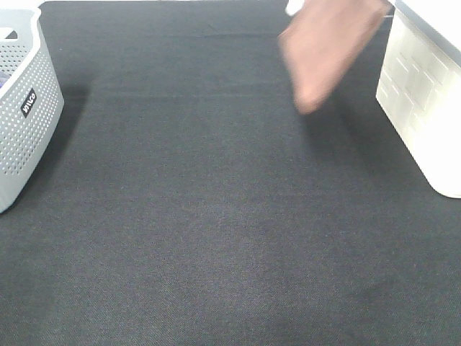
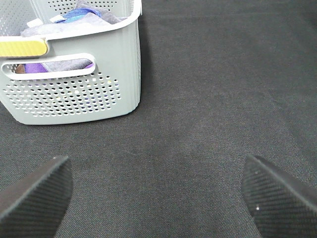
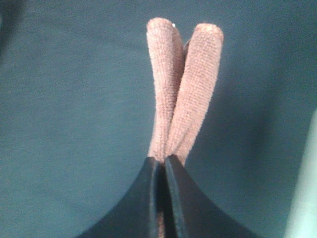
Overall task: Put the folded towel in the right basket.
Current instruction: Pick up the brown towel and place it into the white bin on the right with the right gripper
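The folded brown towel (image 1: 328, 50) hangs in the air at the back right of the table, blurred, just left of the white right basket (image 1: 425, 101). My right gripper (image 3: 162, 166) is shut on the towel (image 3: 183, 89); the folded layers stick out beyond the fingertips. The right gripper itself is out of the exterior high view. My left gripper (image 2: 158, 191) is open and empty, high over the dark cloth, with its fingertips (image 2: 34, 191) at both lower corners of the left wrist view.
A grey perforated basket (image 1: 25, 108) stands at the left edge of the table; in the left wrist view this basket (image 2: 74, 94) holds several coloured cloths. The black tablecloth (image 1: 202, 216) covers the table.
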`<state>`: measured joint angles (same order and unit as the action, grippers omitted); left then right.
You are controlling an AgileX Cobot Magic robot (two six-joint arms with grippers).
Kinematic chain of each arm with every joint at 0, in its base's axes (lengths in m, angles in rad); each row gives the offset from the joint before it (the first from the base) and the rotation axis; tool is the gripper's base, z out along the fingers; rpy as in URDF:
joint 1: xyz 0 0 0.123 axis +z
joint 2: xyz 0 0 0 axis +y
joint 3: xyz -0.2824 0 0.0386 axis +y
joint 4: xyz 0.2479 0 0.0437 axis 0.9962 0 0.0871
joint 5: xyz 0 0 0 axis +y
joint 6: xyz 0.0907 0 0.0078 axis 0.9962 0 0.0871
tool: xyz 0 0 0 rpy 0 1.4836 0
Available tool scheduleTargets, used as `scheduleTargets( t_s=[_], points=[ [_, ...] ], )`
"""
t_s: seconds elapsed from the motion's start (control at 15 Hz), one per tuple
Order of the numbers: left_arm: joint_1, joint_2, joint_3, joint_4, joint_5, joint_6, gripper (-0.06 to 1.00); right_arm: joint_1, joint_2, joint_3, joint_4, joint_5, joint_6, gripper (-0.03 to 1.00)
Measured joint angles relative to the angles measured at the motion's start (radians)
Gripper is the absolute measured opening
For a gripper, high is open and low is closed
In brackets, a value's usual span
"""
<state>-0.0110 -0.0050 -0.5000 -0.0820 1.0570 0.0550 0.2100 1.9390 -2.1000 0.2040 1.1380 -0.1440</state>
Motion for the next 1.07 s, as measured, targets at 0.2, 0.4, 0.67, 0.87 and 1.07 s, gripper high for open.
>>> scheduleTargets(
  t_s=[0.2, 0.4, 0.67, 0.87, 1.07],
  points=[
    [0.000, 0.000, 0.000, 0.000, 0.000, 0.000, 0.88, -0.048, -0.002, -0.085, -0.056, 0.052, 0.022, 0.00],
    [0.000, 0.000, 0.000, 0.000, 0.000, 0.000, 0.88, -0.236, -0.018, -0.109, 0.058, 0.070, 0.024, 0.00],
    [0.000, 0.000, 0.000, 0.000, 0.000, 0.000, 0.88, -0.400, -0.025, -0.109, 0.132, 0.075, 0.024, 0.00],
    [0.000, 0.000, 0.000, 0.000, 0.000, 0.000, 0.88, -0.514, -0.031, -0.109, 0.144, 0.077, 0.017, 0.00],
    [0.000, 0.000, 0.000, 0.000, 0.000, 0.000, 0.88, -0.531, -0.012, -0.112, 0.112, 0.078, -0.006, 0.00]
  ],
)
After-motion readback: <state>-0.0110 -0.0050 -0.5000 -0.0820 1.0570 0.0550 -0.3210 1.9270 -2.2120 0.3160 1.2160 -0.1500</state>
